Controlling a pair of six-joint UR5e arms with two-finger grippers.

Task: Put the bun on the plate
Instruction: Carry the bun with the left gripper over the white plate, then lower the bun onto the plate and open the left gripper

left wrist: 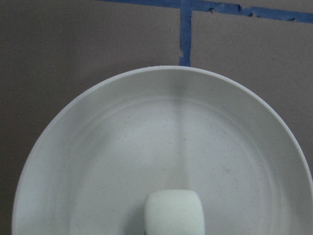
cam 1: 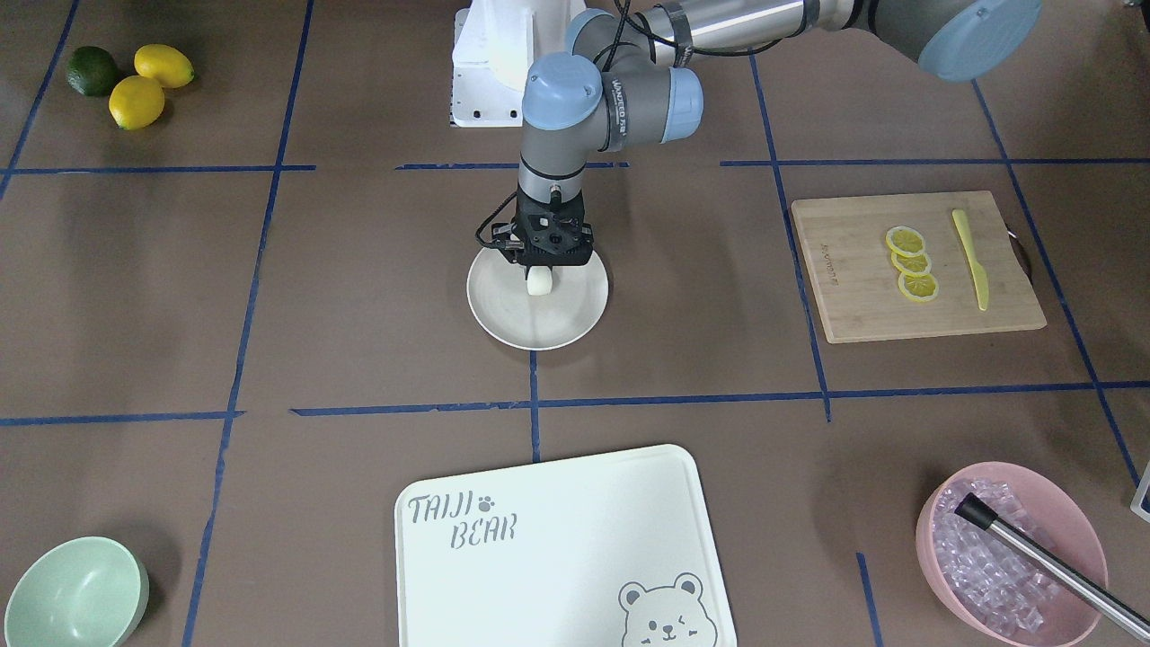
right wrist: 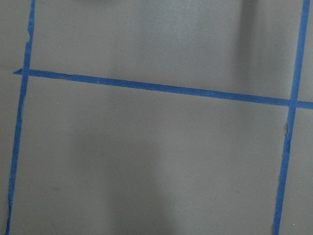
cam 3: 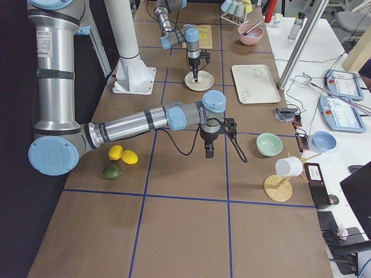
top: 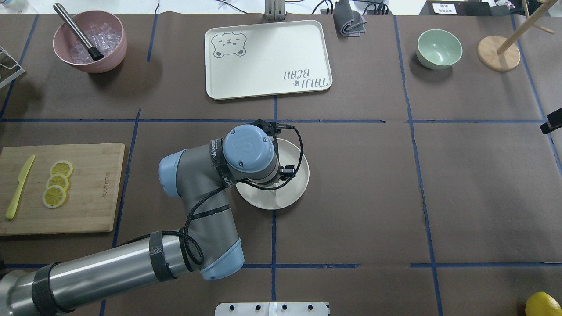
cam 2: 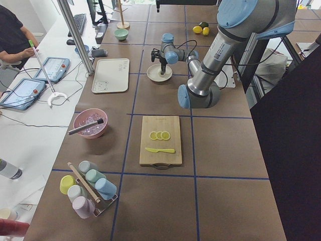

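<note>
The bun (cam 1: 539,284), a small smooth white block, sits between the fingertips of my left gripper (cam 1: 540,277), which points straight down over the plate (cam 1: 503,314) and is part open around the bun. The round cream plate lies at the table's middle. In the left wrist view the bun (left wrist: 174,213) shows at the bottom edge over the plate's (left wrist: 98,161) inner floor, and the fingers are out of frame. From overhead the left wrist hides the bun, leaving only part of the plate (top: 296,184) showing. My right gripper (cam 3: 208,152) hangs over bare table, and I cannot tell whether it is open or shut.
A bear-print tray (cam 1: 557,548) lies beyond the plate. A cutting board (cam 1: 916,265) carries lemon slices and a yellow knife. A pink bowl of ice (cam 1: 1011,548), a mint-green bowl (cam 1: 76,593) and whole lemons with a lime (cam 1: 135,81) stand near the corners.
</note>
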